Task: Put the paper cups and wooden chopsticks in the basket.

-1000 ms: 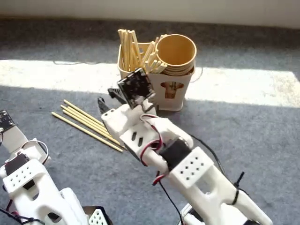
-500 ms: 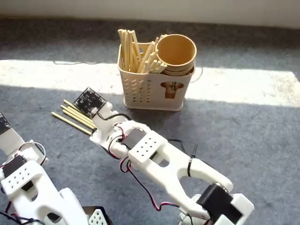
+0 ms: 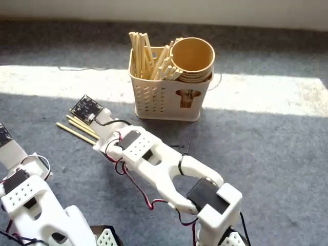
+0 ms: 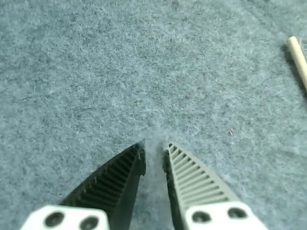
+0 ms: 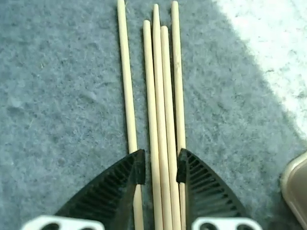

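Cream plastic basket (image 3: 165, 97) with a perforated wall stands on the far middle of the grey carpet (image 3: 266, 154), at the edge of a sunlit strip. In the high view its right part holds a stack of tan paper cups (image 3: 192, 55), and its left part a bundle of pale wooden chopsticks (image 3: 144, 54) standing on end. Left of and nearer than the basket, loose wooden chopsticks (image 3: 72, 130) lie side by side on the carpet. The white right arm (image 3: 154, 159) stretches from the near middle out to the left, its wrist over those loose sticks. The white left arm (image 3: 25, 197) sits at the near left corner.

From the left wrist, the left gripper (image 4: 153, 155) hangs over bare carpet, its jaws narrowly parted with nothing between them; one stick end (image 4: 297, 56) lies well apart from it.

From the right wrist, the right gripper (image 5: 160, 167) is low over five parallel sticks, its jaws narrowly parted astride the middle ones; whether they squeeze them cannot be told.
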Tool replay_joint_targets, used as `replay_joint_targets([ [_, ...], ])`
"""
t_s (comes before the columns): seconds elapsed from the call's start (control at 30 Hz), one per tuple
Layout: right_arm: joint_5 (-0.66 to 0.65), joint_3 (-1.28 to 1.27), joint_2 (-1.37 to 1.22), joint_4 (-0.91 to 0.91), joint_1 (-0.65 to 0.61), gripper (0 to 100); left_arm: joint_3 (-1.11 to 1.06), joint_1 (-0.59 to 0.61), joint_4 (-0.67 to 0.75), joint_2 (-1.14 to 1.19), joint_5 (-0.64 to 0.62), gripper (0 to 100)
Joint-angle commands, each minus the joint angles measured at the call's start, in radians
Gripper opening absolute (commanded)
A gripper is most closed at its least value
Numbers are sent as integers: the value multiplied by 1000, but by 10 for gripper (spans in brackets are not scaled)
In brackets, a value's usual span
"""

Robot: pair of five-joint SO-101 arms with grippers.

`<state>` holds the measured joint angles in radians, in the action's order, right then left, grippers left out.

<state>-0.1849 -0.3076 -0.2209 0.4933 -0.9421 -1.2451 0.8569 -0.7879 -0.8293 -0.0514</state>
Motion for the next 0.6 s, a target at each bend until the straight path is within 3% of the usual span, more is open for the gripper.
replay_joint_targets([
  [0.0, -12, 81, -8, 2, 13, 121, 36, -24, 18, -18, -8, 73],
  [0.1, -12, 94, -21, 2, 13, 134, 36, -24, 18, -18, -8, 73],
  [0.27, 40, 90, -41, 4, 13, 255, 35, -24, 18, -18, -8, 73],
  [0.57, 52, 97, -120, 4, 7, 257, 35, -24, 18, -18, -8, 73],
])
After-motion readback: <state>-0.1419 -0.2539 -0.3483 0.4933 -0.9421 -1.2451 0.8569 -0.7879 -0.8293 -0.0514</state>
